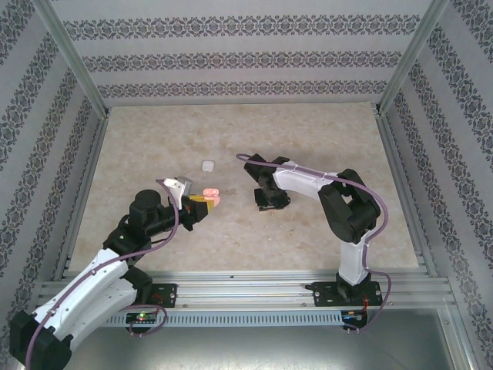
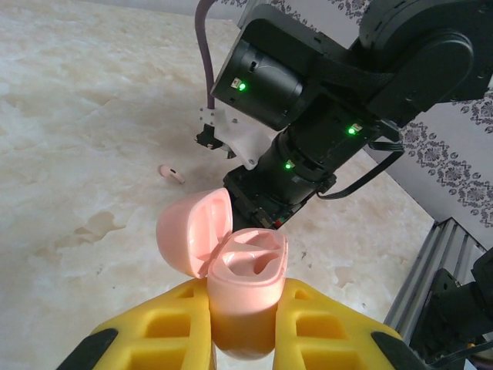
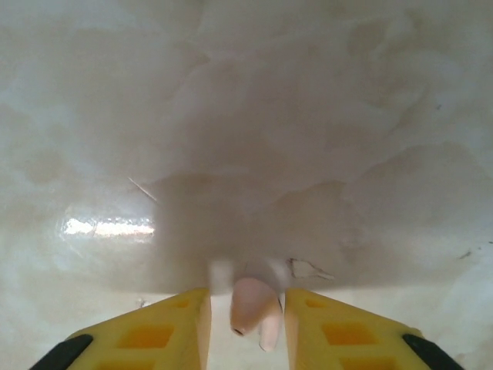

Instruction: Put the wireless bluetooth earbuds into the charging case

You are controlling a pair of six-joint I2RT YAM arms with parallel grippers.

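My left gripper (image 2: 243, 327) is shut on the pink charging case (image 2: 245, 289), which stands upright between the yellow fingers. Its lid (image 2: 192, 231) is hinged open to the left and both sockets look bare. In the top view the case (image 1: 212, 195) sits at the left gripper's tip, mid-table. My right gripper (image 3: 246, 312) is low over the table, its jaws open. A pale pink earbud (image 3: 250, 304) lies between the fingers, with a gap on its left side. A second earbud (image 2: 171, 173) lies on the table beyond the case.
The right arm's wrist (image 2: 266, 89) hangs close behind the open case, and the two grippers are a short way apart (image 1: 269, 202). A small whitish piece (image 1: 206, 165) lies on the marble tabletop (image 1: 323, 131) farther back. Aluminium rails (image 1: 254, 281) run along the near edge.
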